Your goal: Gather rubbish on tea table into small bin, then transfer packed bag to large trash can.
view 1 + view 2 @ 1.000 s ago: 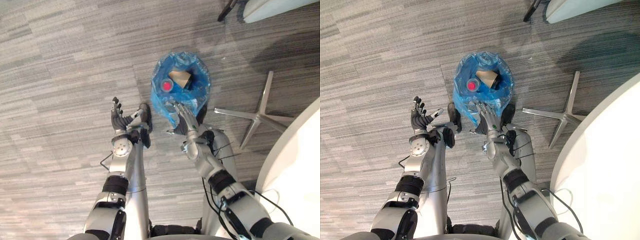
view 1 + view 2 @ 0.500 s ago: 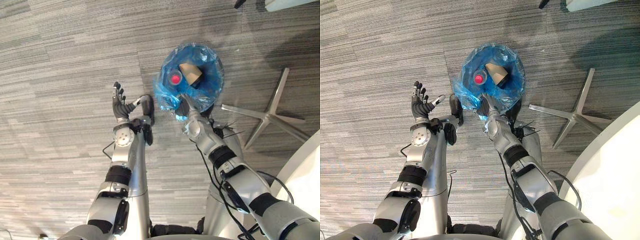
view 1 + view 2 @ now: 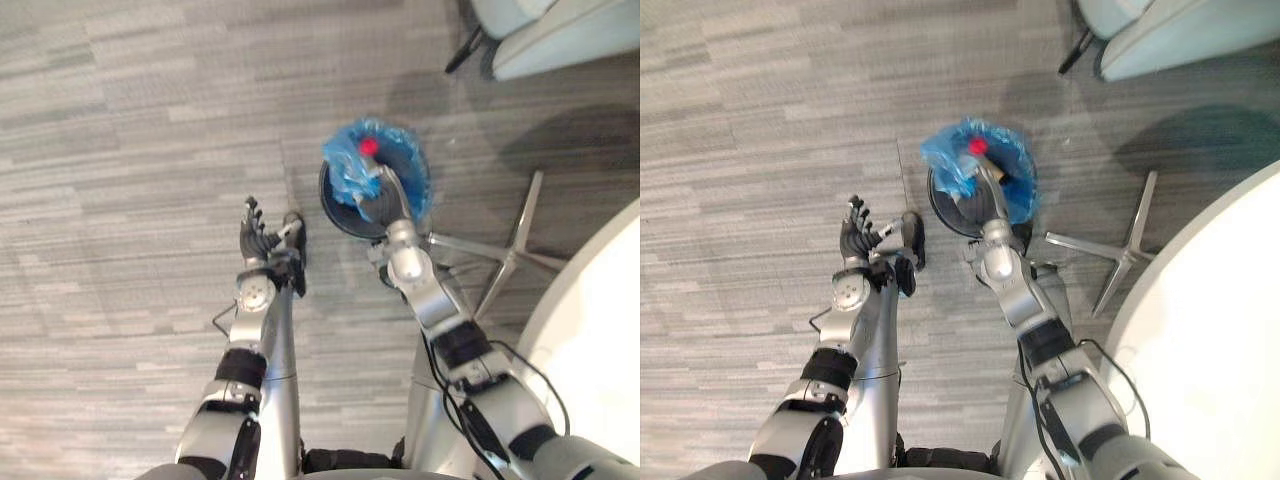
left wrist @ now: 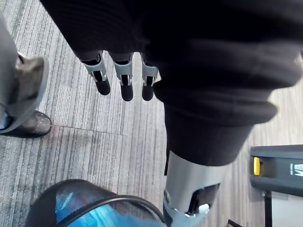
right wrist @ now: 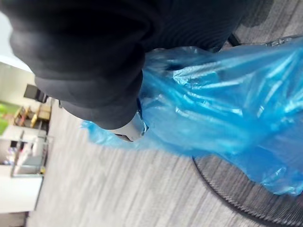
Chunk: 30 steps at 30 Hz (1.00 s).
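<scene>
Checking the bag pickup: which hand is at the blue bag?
The right hand, against the bunched blue bag over the bin; the left hand is open above the carpet, apart from it.

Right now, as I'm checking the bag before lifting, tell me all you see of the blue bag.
The blue bag is thin, glossy, crinkled plastic, bunched above the rim of the dark mesh bin on the carpet. A red-capped item shows at its top. The right hand is pressed into its folds.

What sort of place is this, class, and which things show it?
Probably an office or lounge: grey striped carpet flooring, a silver star-shaped metal chair base, and what looks like a pale cushioned seat with a dark leg.
</scene>
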Available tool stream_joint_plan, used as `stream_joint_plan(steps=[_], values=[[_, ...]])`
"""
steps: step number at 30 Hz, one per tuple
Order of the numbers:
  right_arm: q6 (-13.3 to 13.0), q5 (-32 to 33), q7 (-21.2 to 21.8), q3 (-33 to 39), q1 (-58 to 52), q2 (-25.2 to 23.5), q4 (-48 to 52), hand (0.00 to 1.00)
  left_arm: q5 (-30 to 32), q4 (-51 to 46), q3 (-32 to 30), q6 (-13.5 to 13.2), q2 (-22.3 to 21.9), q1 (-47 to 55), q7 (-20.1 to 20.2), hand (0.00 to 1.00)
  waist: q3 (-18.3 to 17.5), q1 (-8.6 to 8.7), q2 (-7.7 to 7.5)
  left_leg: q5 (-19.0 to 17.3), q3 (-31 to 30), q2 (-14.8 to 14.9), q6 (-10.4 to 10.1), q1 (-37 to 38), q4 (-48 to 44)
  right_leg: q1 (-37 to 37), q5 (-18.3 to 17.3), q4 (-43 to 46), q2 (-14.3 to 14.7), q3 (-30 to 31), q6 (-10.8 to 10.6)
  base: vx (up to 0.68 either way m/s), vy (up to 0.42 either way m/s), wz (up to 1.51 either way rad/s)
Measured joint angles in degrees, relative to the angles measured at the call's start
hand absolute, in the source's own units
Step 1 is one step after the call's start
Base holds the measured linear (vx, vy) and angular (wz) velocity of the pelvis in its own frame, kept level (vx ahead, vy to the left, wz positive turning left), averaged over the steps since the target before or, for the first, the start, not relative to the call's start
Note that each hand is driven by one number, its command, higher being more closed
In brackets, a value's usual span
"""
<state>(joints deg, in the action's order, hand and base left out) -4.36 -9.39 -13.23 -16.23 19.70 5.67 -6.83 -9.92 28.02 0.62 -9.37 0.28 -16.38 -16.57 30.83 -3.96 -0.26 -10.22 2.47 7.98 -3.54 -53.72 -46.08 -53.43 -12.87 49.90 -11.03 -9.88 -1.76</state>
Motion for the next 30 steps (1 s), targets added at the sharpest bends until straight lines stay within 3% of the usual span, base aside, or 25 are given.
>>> stream_joint_plan(steps=[5, 7, 9, 12, 14, 16, 17, 18, 19, 20, 21, 22, 23, 24, 25, 26, 27, 28, 29, 30], values=[[-2.2, 4.46, 3.41, -0.87, -11.06, -0.92, 9.46, 1.0, 1.71, -1.54, 3.23, 0.11, 0.28, 10.42, 2.18, 0.0, -5.81, 0.05, -2.52, 0.87, 1.55, 0.16, 0.07, 15.33, 7.94, 15.61, 1.21, -8.85, 0.61, -1.41, 0.16, 0.14, -0.021, 0.0], [-3.58, 4.82, 4.4, -2.45, -14.97, -0.93, 13.56, 1.0, 2.23, -1.79, 3.79, 0.12, 0.38, 14.85, 2.9, 0.0, -9.83, 0.09, -3.08, 0.96, 2.64, 0.38, 0.24, 21.56, 12.08, 22.1, 2.27, -14.53, 1.4, -1.64, -0.95, 0.22, 0.042, -0.18], [-5.48, 4.84, 6.05, -4.12, -17.27, -0.92, 15.07, 1.0, 2.94, -1.72, 4.06, 0.03, 1.21, 19.07, 3.08, 0.0, -14.02, -0.02, -3.42, 1.75, 4.83, 1.02, 0.49, 28.32, 18.23, 28.84, 5.71, -23.6, 3.24, -0.78, -1.53, 0.24, 0.069, -0.44], [-6.51, 4.84, 7.43, -5.04, -17.11, -0.83, 14.9, 1.0, 3.71, -1.65, 4.43, 0.02, 3.41, 21.66, 3.99, 0.0, -16.95, 0.05, -3.55, 3.32, 7.45, 0.95, 0.72, 33.23, 23.87, 33.82, 10.71, -33.08, 4.81, 1.37, -1.97, 0.19, 0.096, -0.48], [-6.53, 4.8, 7.8, -4.8, -15.87, -0.84, 13.91, 1.0, 4.07, -1.66, 4.85, 0.01, 4.8, 21.47, 4.06, 0.0, -17.07, 0.34, -3.63, 3.64, 7.96, 0.63, 0.94, 34.11, 24.07, 34.35, 11.58, -33.28, 4.74, 2.64, -2.07, 0.07, 0.072, -0.24], [-6.41, 4.82, 8.09, -3.84, -14.27, 0.37, 10.87, 1.0, 5.12, -1.82, 4.76, 0.04, 5.38, 20.52, 4.16, 0.0, -17.19, 0.49, -3.38, 5.76, 7.04, 0.3, 3.16, 36.02, 26.46, 35.68, 13.28, -33.36, 5.33, 5.22, -6.09, 0.0, 0.064, -0.07], [-6.4, 4.82, 8.09, -3.72, -14.2, 0.71, 10.35, 1.0, 5.34, -2.19, 4.74, 0.0, 5.1, 20.25, 4.22, 0.0, -17.09, 0.69, -3.17, 5.87, 6.57, 0.28, 3.07, 37.23, 27.46, 35.54, 10.58, -27.97, 5.08, 6.27, -6.11, -0.01, 0.048, 0.5], [-6.4, 4.83, 7.92, -2.84, -14.72, 0.94, 10.13, 1.0, 6.02, -4.3, 5.38, -0.04, 5.6, 20.24, 4.39, 0.0, -17.19, 1.61, -3.66, 6.06, 4.39, -1.09, 2.9, 38.54, 27.7, 36.26, 4.71, -15.44, 4.23, 7.76, -5.13, -0.02, -0.005, 0.95], [-6.42, 4.83, 7.88, -2.63, -14.69, 0.84, 10.17, 1.0, 6.31, -6.99, 5.71, -0.04, 5.69, 20.73, 4.79, 0.0, -17.59, 1.55, -4.21, 6.06, 2.7, -2.14, 2.9, 39.06, 27.04, 37.95, 2.0, -7.96, 4.09, 9.94, -6.48, -0.04, -0.034, 1.07], [-6.46, 4.79, 7.86, -2.65, -14.07, 0.98, 10.19, 1.0, 6.81, -9.97, 5.56, -0.16, 5.72, 21.77, 4.96, 0.0, -17.99, 0.88, -4.78, 6.12, 2.12, -2.83, 2.8, 39.22, 26.55, 40.21, 1.34, -6.69, 4.18, 11.59, -6.65, -0.06, -0.079, 0.66], [-6.48, 4.78, 7.86, -2.93, -13.51, 0.9, 10.27, 1.0, 7.31, -11.43, 5.41, -0.45, 5.75, 22.3, 4.94, 0.0, -18.14, 0.12, -4.91, 6.2, 1.95, -3.14, 2.68, 39.07, 26.13, 41.52, 0.14, -8.58, 4.34, 12.16, -6.72, -0.1, -0.103, 0.28], [-6.53, 4.79, 7.82, -3.39, -11.85, 1.06, 10.28, 1.0, 7.89, -14.28, 5.52, -0.76, 5.49, 23.24, 4.9, 0.0, -18.88, -1.18, -4.13, 7.07, 1.06, -3.08, 2.07, 37.79, 26.17, 43.5, -1.83, -14.17, 5.43, 12.26, -6.62, -0.2, -0.093, 0.05], [-6.54, 4.85, 7.45, -4.07, -9.76, 1.62, 10.28, 1.0, 8.43, -17.29, 5.97, -1.17, 5.25, 24.92, 4.87, 0.0, -20.03, -2.33, -2.93, 9.11, 0.64, -2.82, 1.64, 36.08, 28.16, 44.3, -2.58, -20.38, 6.29, 11.9, -5.58, -0.22, -0.087, 0.01], [-6.61, 4.89, 7.17, -4.32, -8.7, 1.74, 10.28, 1.0, 8.45, -18.92, 6.56, -1.25, 5.01, 25.65, 4.88, 0.0, -20.5, -2.99, -2.68, 10.34, 0.49, -2.79, 1.49, 35.23, 29.38, 44.61, -3.24, -23.01, 6.36, 11.76, -4.58, -0.25, -0.099, 0.13], [-6.64, 5.49, 6.73, -4.27, -6.25, 2.37, 10.08, 1.0, 8.49, -21.45, 7.56, -1.58, 5.13, 26.4, 5.01, 0.0, -20.62, -3.06, -2.62, 12.92, -0.32, -3.07, 1.12, 33.44, 31.48, 44.72, -4.99, -26.78, 6.24, 11.51, -2.51, -0.19, -0.121, 0.48], [-6.62, 6.06, 6.6, -4.13, -4.34, 3.93, 8.9, 1.0, 8.48, -22.17, 8.04, -1.72, 4.69, 25.98, 5.13, 0.0, -20.23, -2.76, -0.51, 16.14, -2.53, -2.83, 0.79, 32.75, 34.09, 44.09, -3.72, -27.52, 7.44, 9.4, -1.71, -0.28, -0.141, 0.77], [-6.46, 6.77, 6.61, -4.1, -3.97, 5.23, 7.5, 1.0, 8.47, -24.13, 9.2, -1.73, 4.44, 26.58, 5.22, 0.0, -20.29, -2.36, 0.58, 19.59, -3.86, -2.03, -0.17, 33.62, 37.81, 44.05, -3.17, -27.33, 8.28, 7.29, -0.88, -0.3, -0.145, 0.74], [-6.35, 6.98, 6.66, -4.12, -3.92, 5.84, 7.09, 1.0, 8.47, -25.43, 9.55, -1.82, 4.55, 26.83, 5.26, 0.0, -20.26, -2.51, 0.7, 21.88, -3.96, -2.09, -0.37, 34.44, 40.43, 43.97, -2.9, -27.07, 8.4, 6.38, -0.44, -0.37, -0.141, 0.77], [-6.3, 7.09, 6.73, -3.86, -3.8, 6.9, 6.82, 1.0, 8.48, -27.69, 10.09, -2.3, 4.83, 26.71, 5.3, 0.0, -20.61, -2.44, 0.97, 26.81, -3.76, -1.96, -1.24, 35.79, 46.02, 43.32, -2.4, -27.18, 7.87, 4.13, 1.04, -0.36, -0.1, 0.63], [-6.31, 7.1, 6.76, -3.57, -3.6, 7.19, 6.85, 1.0, 8.48, -28.36, 10.26, -2.53, 4.97, 26.31, 5.34, 0.0, -20.66, -2.06, 1.08, 24.83, -2.79, -2.03, -0.82, 35.37, 45.07, 42.98, -2.28, -27.08, 7.57, 2.94, 1.27, -0.3, -0.039, 0.89]])
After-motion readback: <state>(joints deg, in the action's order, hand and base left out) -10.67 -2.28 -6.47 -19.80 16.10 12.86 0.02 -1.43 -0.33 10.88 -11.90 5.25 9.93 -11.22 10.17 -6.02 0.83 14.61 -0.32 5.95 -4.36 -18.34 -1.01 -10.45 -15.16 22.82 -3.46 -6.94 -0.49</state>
